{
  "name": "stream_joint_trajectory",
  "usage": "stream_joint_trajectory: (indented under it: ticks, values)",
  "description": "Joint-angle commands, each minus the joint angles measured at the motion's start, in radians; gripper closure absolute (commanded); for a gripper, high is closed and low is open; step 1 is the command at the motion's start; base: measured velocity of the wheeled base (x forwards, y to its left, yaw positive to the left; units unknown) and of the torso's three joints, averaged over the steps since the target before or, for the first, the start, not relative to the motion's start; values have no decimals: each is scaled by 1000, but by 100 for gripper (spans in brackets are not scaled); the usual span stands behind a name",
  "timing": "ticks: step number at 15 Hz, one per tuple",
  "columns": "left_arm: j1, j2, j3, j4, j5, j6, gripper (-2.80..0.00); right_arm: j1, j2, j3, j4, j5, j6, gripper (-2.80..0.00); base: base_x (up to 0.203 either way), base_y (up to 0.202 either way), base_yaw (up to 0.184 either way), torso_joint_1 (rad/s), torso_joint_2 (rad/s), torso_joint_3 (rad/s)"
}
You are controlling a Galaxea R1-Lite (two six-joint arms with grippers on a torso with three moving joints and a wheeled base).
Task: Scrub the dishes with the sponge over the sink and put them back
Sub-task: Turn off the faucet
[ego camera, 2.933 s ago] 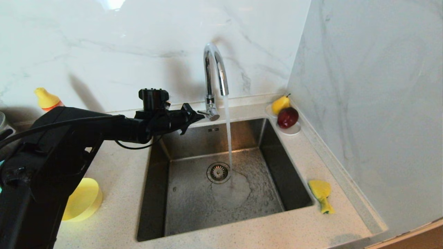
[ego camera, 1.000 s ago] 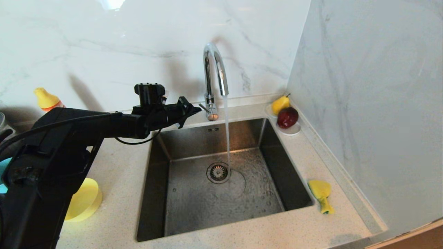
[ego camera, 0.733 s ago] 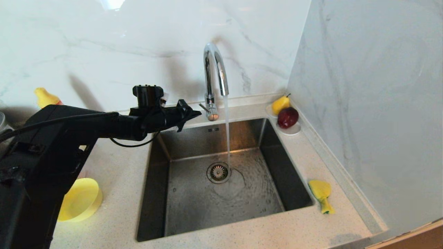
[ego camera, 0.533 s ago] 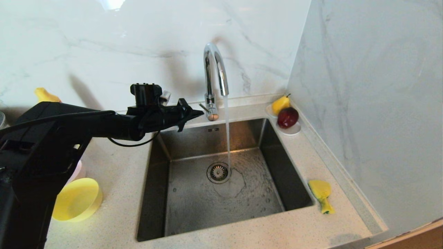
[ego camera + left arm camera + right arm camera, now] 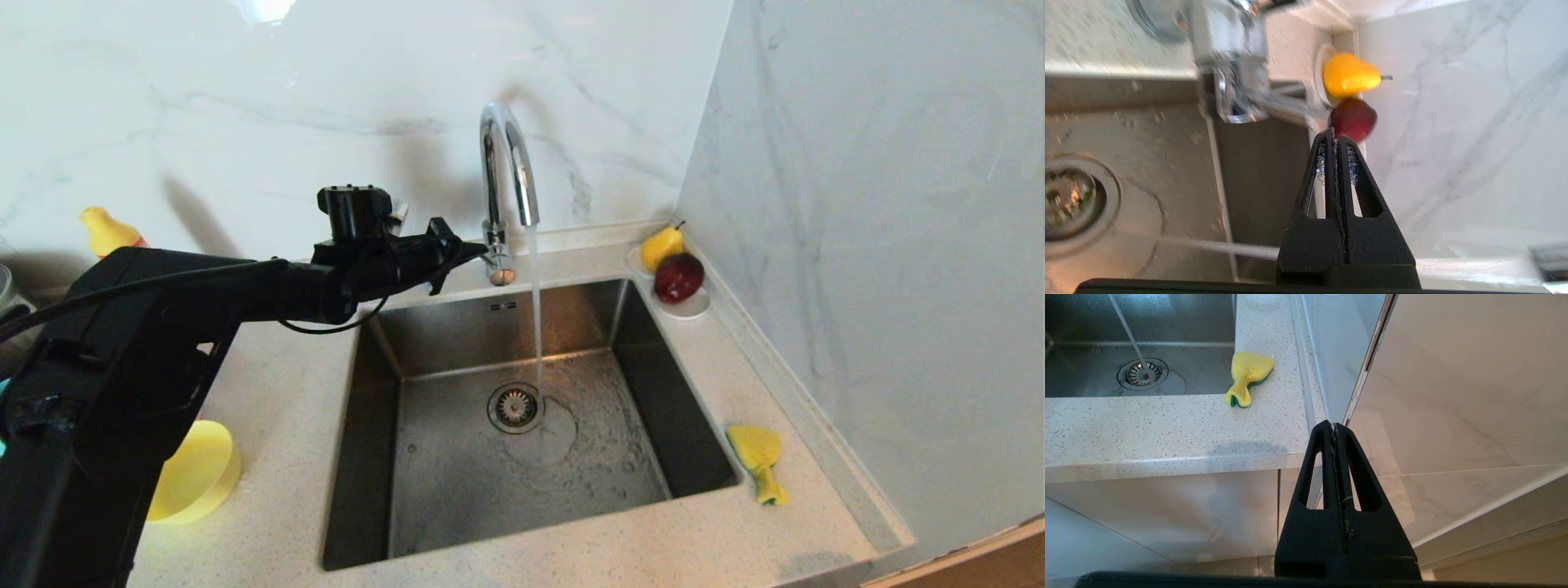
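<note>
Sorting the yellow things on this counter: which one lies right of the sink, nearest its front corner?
The sponge, crumpled, with a green edge. The pear sits on the saucer at the back corner; the yellow bowl is left of the sink.

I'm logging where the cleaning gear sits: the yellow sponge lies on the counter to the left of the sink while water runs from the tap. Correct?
Not quite. The sponge lies on the counter to the right of the sink, not the left; the head view shows it there, near the side wall. Water does run from the tap.
</note>
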Motion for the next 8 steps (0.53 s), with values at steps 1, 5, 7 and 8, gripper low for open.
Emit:
stream_joint_trajectory:
  ticks: [1,5,7,8]
  values:
    - [-7,41,-14,-26,0,-6,0,0,2,0,0,0,-1,0,0,0,0,0,0,0]
    - [-9,46,-15,-31,10,-6,0,0,2,0,0,0,-1,0,0,0,0,0,0,0]
    - [-9,46,-15,-30,15,-6,0,0,2,0,0,0,-1,0,0,0,0,0,0,0]
    - [-8,46,-15,-30,24,-4,0,0,2,1,0,0,-1,0,0,0,0,0,0,0]
